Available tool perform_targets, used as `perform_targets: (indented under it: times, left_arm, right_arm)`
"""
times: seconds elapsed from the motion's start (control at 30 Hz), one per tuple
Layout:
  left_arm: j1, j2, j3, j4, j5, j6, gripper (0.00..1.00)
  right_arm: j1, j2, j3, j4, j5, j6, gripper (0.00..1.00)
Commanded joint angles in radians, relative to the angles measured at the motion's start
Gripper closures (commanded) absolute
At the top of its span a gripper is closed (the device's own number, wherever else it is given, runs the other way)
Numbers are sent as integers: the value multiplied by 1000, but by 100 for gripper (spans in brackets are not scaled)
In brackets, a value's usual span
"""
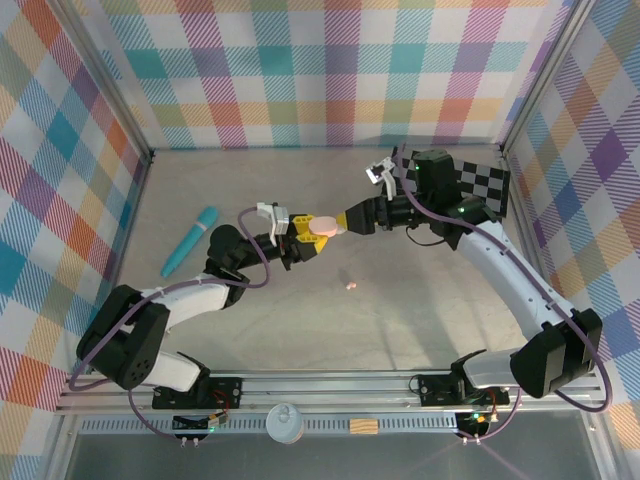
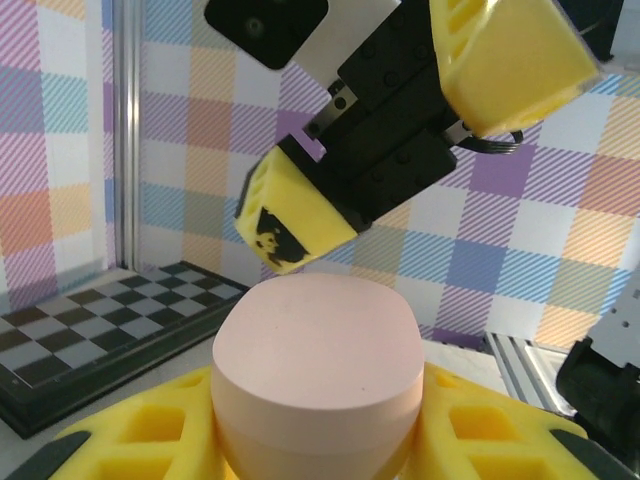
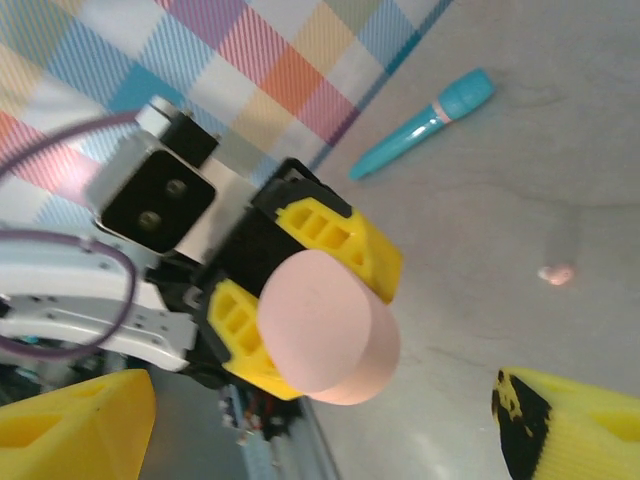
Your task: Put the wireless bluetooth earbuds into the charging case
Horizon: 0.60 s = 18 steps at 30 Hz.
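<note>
- The left tool (image 1: 308, 238) is clamped on a round pink charging case (image 1: 322, 226) and holds it up above the surface (image 1: 420, 320).
- The right tool (image 1: 350, 220) faces the case from just beside it, with its yellow fingers (image 2: 295, 225) spread wide and holding nothing.
- One tiny pink earbud (image 1: 350, 286) lies on the surface, below the raised case and apart from it.
- A teal tube (image 1: 190, 242) lies well to the left.

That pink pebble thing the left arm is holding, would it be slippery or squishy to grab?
Probably stiff: the pink case shows no dent where the left tool pinches it. Its smooth, curved sides look somewhat slippery. Likely light, since that pinch alone holds it off the table.
</note>
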Motion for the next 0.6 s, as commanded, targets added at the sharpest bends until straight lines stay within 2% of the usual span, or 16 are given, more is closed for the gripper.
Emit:
perform_targets:
  times: [0.0,0.17,0.4,0.57]
  left_arm:
    - [6,-59,-5,-61,43,-8,68]
    - [6,-81,8,-101,87,-17,68]
    - [6,-72,23,-84,112,-55,68]
    - [7,-41,33,-5,123,-115,68]
  right_arm:
    - [47,23,58,-153,75,-324,13]
    - [83,52,71,-142,109,-450,11]
    - [85,82,91,-114,143,-454,11]
    - [85,78,76,-84,186,-469,11]
